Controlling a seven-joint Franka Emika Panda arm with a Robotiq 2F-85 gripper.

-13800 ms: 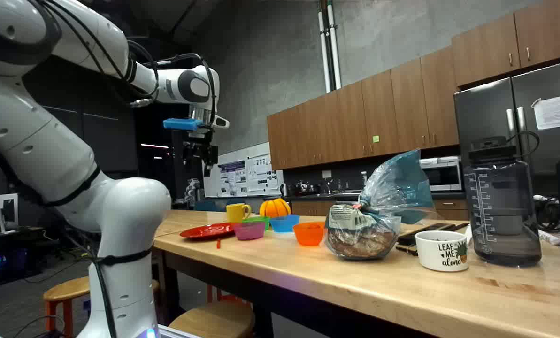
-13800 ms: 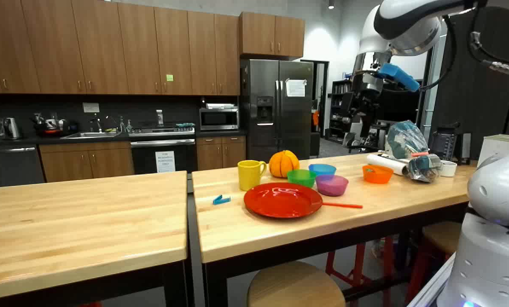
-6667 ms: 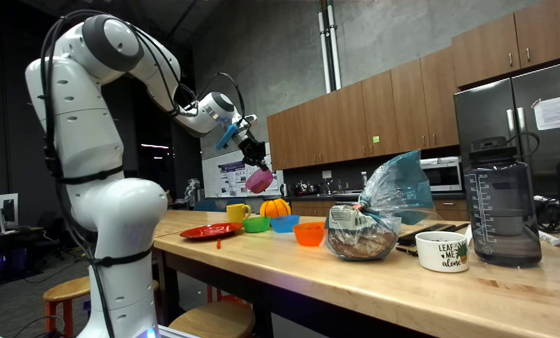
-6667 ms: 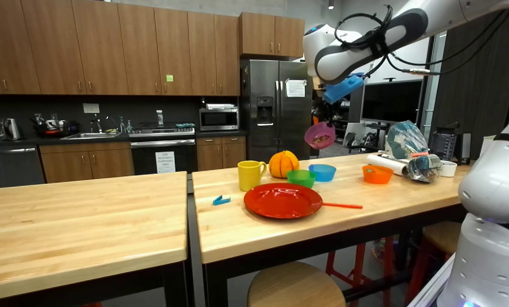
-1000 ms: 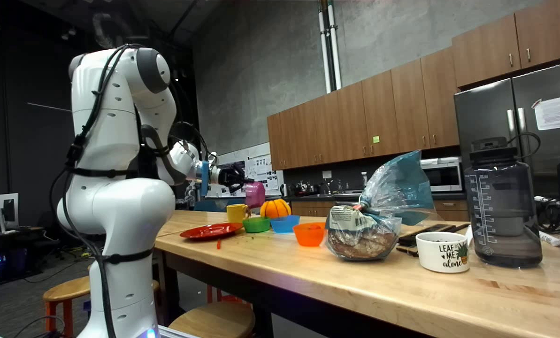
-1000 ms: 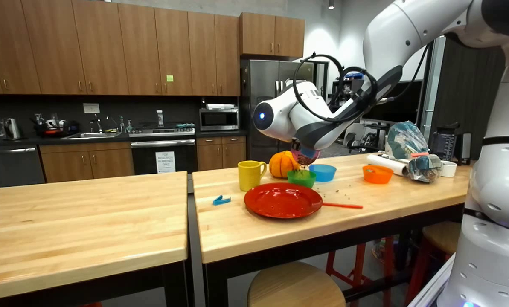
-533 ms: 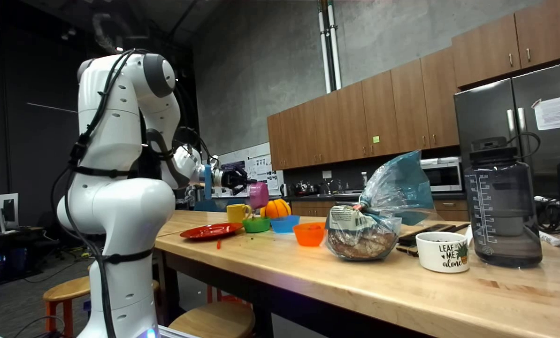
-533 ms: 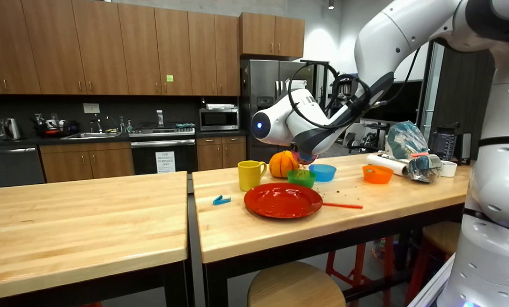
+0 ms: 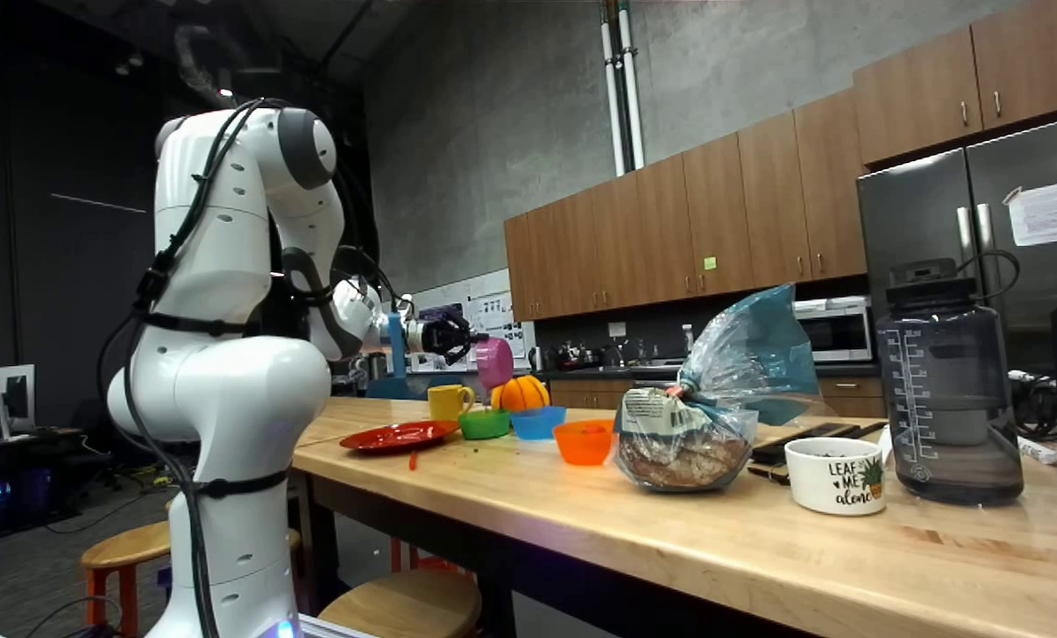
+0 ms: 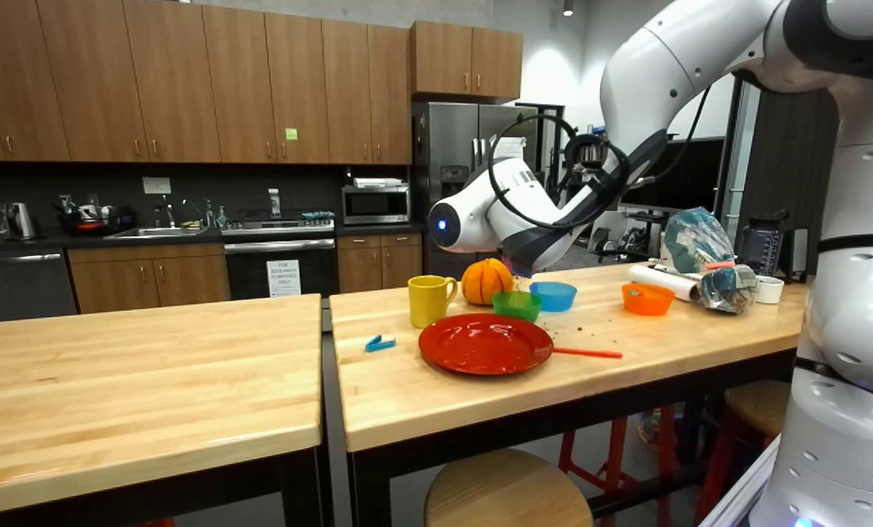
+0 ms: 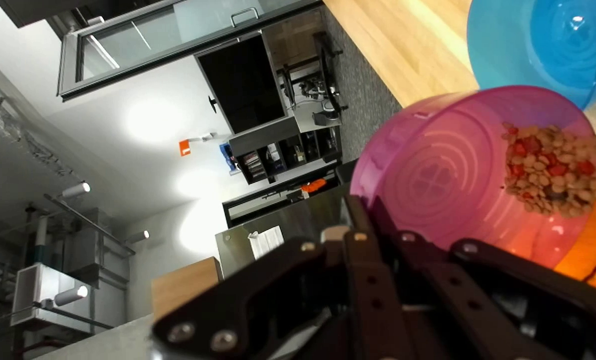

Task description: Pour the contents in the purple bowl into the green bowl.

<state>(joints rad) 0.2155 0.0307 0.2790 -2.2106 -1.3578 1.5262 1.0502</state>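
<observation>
Arm (image 9: 222, 235) is folded up pretty tall in an exterior view, elbow (image 9: 293, 146) at the very top, forearm (image 9: 311, 221) slanting down, wrist (image 9: 414, 335) sticking out nearly level with a blue piece (image 9: 396, 347) on it. I can see 2 blue lights (image 10: 446, 225) glowing, 1 on the rounded joint near the wrist and 1 at the base (image 9: 231, 558), plus black cables (image 10: 612, 179) looping over the wrist end. Jaws are pinched tight together in the wrist view, 2 dark fingers (image 11: 360, 255) side by side, black linkages (image 11: 233, 300) kinda splayed out both sides.
</observation>
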